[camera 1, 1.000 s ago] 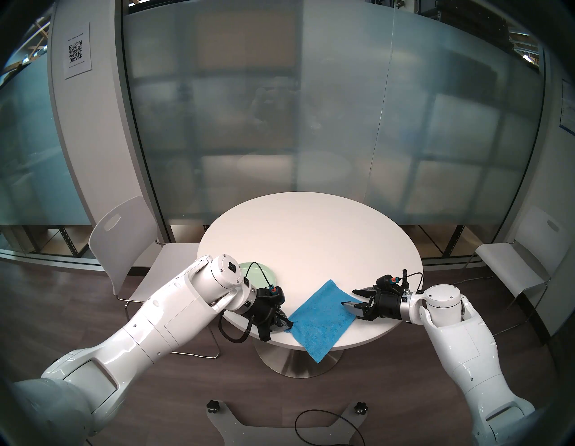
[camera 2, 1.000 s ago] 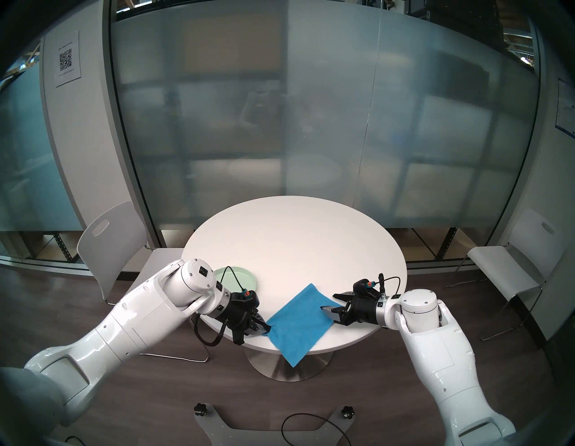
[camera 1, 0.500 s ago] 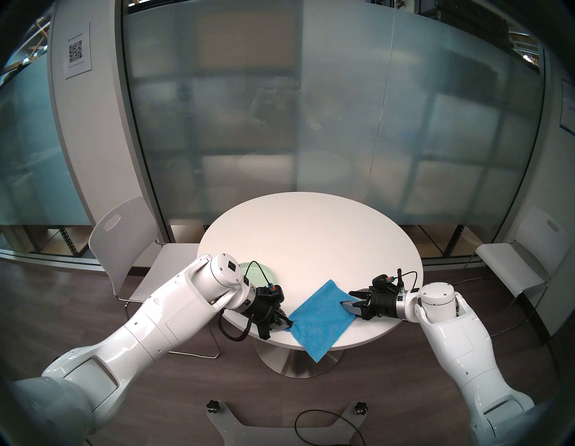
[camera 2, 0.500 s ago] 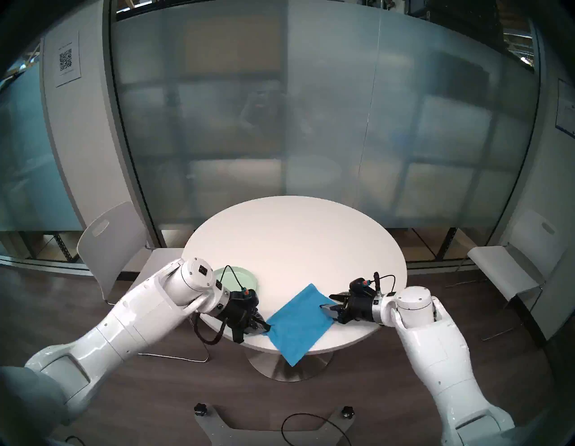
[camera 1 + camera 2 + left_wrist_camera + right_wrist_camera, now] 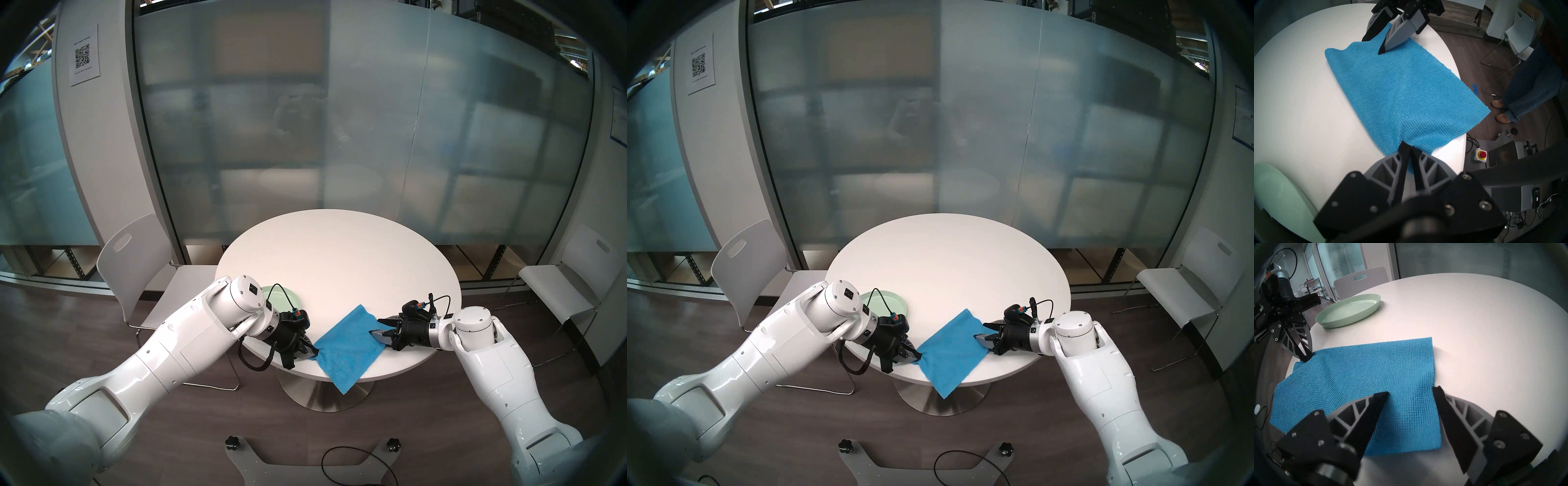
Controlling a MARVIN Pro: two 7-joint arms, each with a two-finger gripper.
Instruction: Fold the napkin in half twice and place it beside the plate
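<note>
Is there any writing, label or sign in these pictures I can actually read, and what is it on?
None can be read.
QR code sheet on the wall: small text lines, too small.
Framed notice on the right wall: blurred.
Blue tape on the floor: handwritten marks, illegible.
Red emergency-stop button: yellow ring lettering, too small.
Black device: label blurred.

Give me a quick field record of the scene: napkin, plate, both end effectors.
napkin: blue, spread out unfolded, one corner hanging off the near table edge
plate: mint green, empty, on the table apart from the napkin
left end effector: shut on a napkin corner
right end effector: jaws apart, straddling the opposite napkin edge, not yet gripping
folds done: none
</note>
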